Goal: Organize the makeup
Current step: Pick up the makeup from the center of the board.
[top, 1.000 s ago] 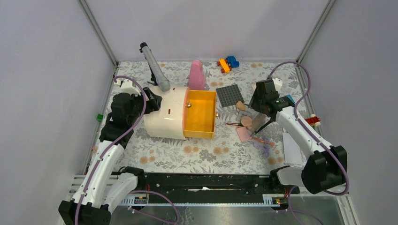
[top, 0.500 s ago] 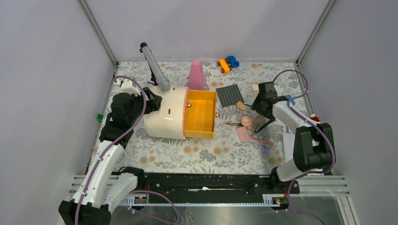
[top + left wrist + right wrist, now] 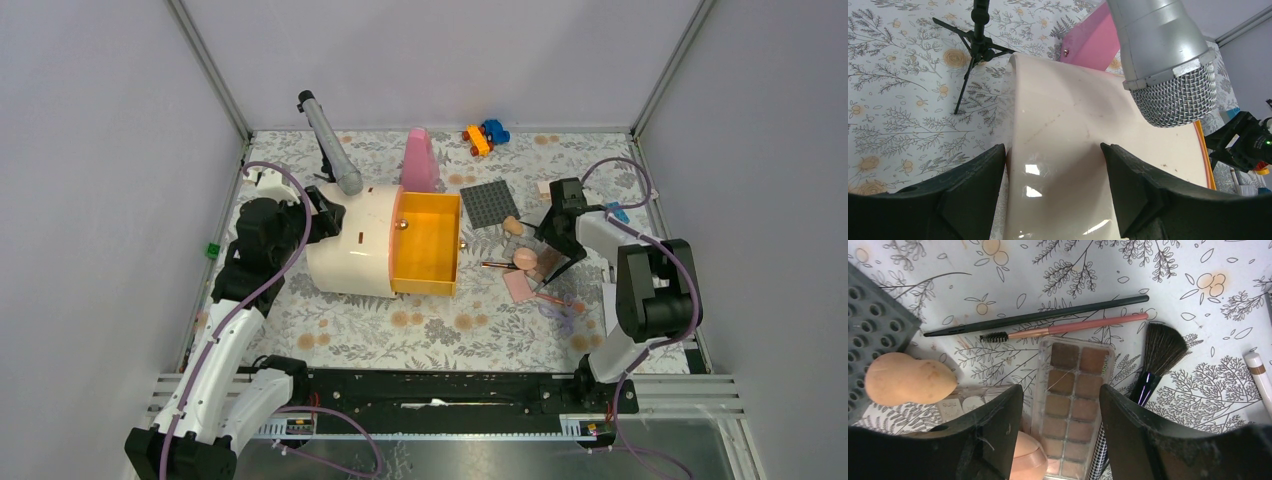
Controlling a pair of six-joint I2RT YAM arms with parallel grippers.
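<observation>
The makeup lies in a pile right of the orange drawer. It holds a peach egg sponge, a round peach puff, a brown eyeshadow palette, a thin black brush, a pink spoolie brush, a fluffy brush and a pink square compact. My right gripper is open, low over the pile, its jaws either side of the palette. My left gripper is closed on the white organizer shell.
A dark grey studded plate lies beside the sponge. A pale tube lies at the right. A microphone on a small tripod and a tall pink bottle stand behind the organizer. Toy bricks lie at the back.
The right arm's elbow has swung in and up while its gripper stayed over the makeup pile. The left arm has not moved.
</observation>
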